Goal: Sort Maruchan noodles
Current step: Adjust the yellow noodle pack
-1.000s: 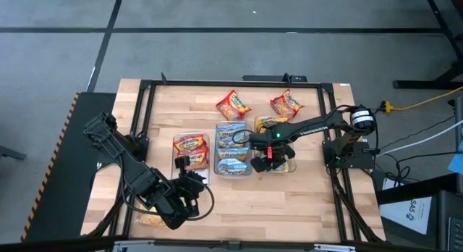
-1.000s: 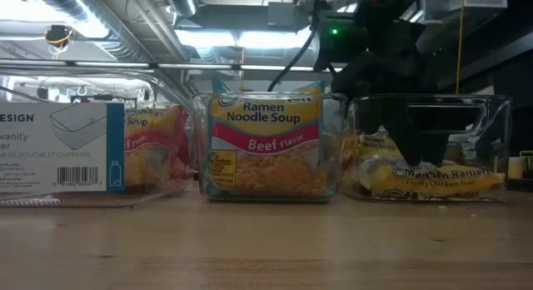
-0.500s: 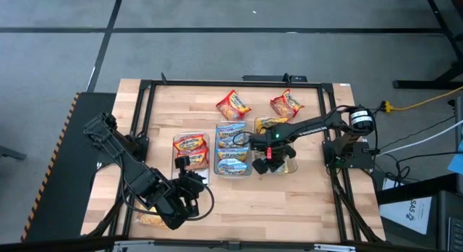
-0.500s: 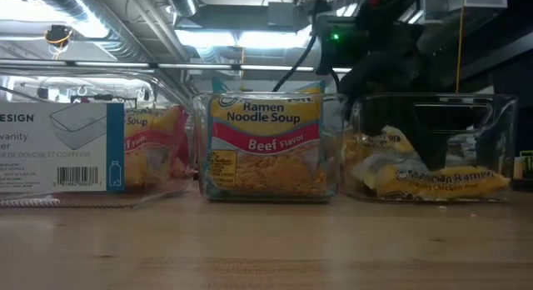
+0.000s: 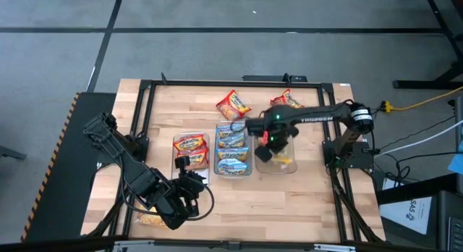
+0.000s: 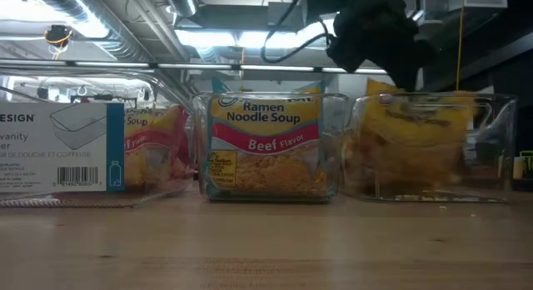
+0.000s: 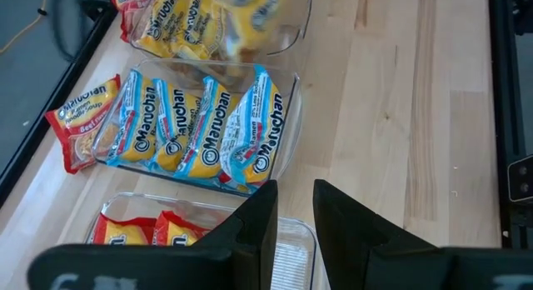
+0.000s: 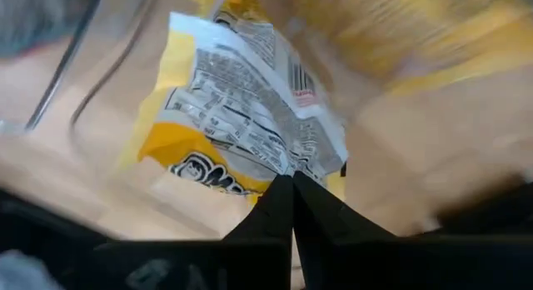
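The left gripper [image 5: 189,185] waits near the front of the table [image 5: 311,201]. Its two dark fingers [image 7: 256,219] have a small gap between them and nothing is in it. Just ahead of these jaws is the red bin [image 5: 191,152] with red packets [image 7: 133,236] inside. Beyond that is the middle bin [image 5: 233,149], full of blue packets [image 7: 196,127] standing side by side. One loose red packet [image 5: 233,104] lies on the wood farther back, and another [image 5: 288,101] lies to the right of it.

The right gripper [image 5: 269,140] hangs above the right bin [image 5: 278,164]. Its fingers [image 8: 287,211] are pressed tight together. A yellow packet [image 8: 241,115] lies right in front of the tips, but I cannot tell if they pinch it. In the low view, yellow packets [image 6: 412,144] fill that bin under the jaws.
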`<move>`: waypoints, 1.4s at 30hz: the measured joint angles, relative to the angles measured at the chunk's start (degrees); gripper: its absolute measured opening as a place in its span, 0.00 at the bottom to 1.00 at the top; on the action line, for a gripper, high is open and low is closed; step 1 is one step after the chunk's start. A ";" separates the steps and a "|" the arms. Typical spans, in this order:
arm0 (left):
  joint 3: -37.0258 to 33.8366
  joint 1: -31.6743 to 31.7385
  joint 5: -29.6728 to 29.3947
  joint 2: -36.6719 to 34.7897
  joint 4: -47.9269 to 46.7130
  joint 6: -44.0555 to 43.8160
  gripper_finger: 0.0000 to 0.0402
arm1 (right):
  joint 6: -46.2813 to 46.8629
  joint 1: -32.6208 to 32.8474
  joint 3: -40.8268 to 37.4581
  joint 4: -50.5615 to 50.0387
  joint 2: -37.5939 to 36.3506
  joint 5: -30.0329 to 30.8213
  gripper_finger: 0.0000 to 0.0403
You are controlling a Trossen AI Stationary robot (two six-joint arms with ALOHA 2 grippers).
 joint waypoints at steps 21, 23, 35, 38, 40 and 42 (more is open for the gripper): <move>-0.02 0.24 0.22 0.00 0.00 0.04 0.18 | -14.76 -13.80 -7.42 9.41 0.35 6.91 0.00; -0.02 0.35 0.22 0.00 0.01 0.08 0.18 | -14.77 -13.50 -8.17 10.31 0.35 5.69 0.00; -0.02 0.46 0.24 0.00 0.02 0.08 0.18 | -14.54 -10.57 -8.49 10.81 0.35 6.21 0.00; -0.02 0.44 0.24 0.00 0.02 0.06 0.18 | -13.30 -10.68 -8.49 10.88 0.35 6.28 0.02; -0.02 0.44 0.24 0.00 0.00 0.02 0.18 | -13.13 -10.70 -8.49 10.90 0.35 6.86 0.05; -0.02 0.44 0.24 0.00 0.02 0.00 0.18 | -13.17 -10.69 -8.49 10.89 0.35 8.14 0.08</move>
